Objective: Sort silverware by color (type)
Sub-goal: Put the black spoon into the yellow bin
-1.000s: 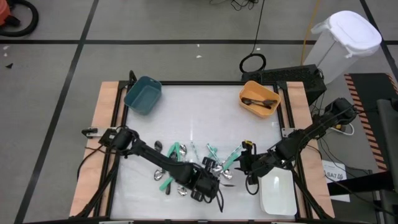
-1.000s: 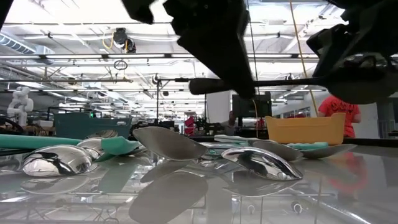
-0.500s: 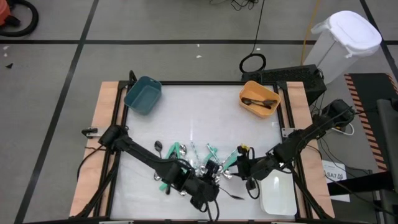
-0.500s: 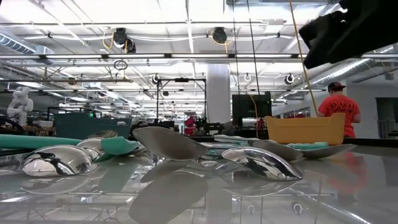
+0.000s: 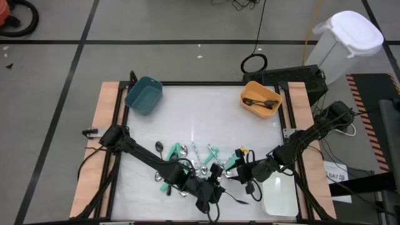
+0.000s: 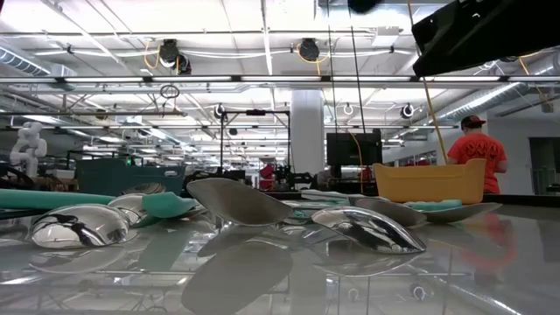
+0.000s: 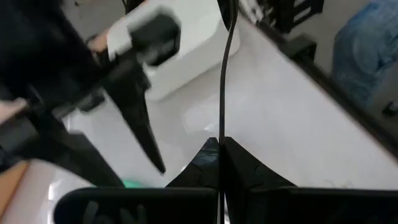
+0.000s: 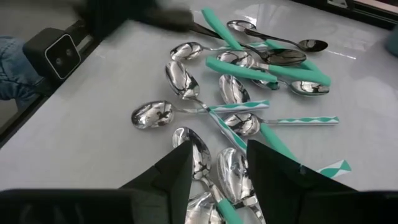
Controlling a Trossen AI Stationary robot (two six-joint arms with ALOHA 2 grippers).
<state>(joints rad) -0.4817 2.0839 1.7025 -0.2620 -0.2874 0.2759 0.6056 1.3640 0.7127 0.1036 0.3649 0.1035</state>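
Since a second ago your left arm has swung clear of the low view, and your right gripper (image 5: 239, 172) has slid in over the near edge of the pile.

Your left gripper (image 7: 221, 144) is clamped tight on a thin dark utensil (image 7: 224, 81), which sticks out sideways from between the fingertips. It hangs near the front of the table, between the pile and the white bin (image 5: 278, 199). I judge this as the carry step for a dark piece. The orange bin (image 5: 245, 92) at the far right corner already holds dark utensils, so that looks like its home. Lift it clear and keep the grip firm, because the handle is slim and could twist. The right arm lies close by, so mind the crossing.

Your right gripper's jaws stand apart and hold nothing, hovering well above the silverware (image 8: 236, 93). To pick next, settle on one handle and avoid its neighbours.

The silverware lies in a loose, overlapping heap at front centre. You have shiny silver spoons, teal-handled ones, some with a white zigzag pattern, and a dark one or two at the far edge. The teal bin (image 5: 139, 100) sits at the far left corner.
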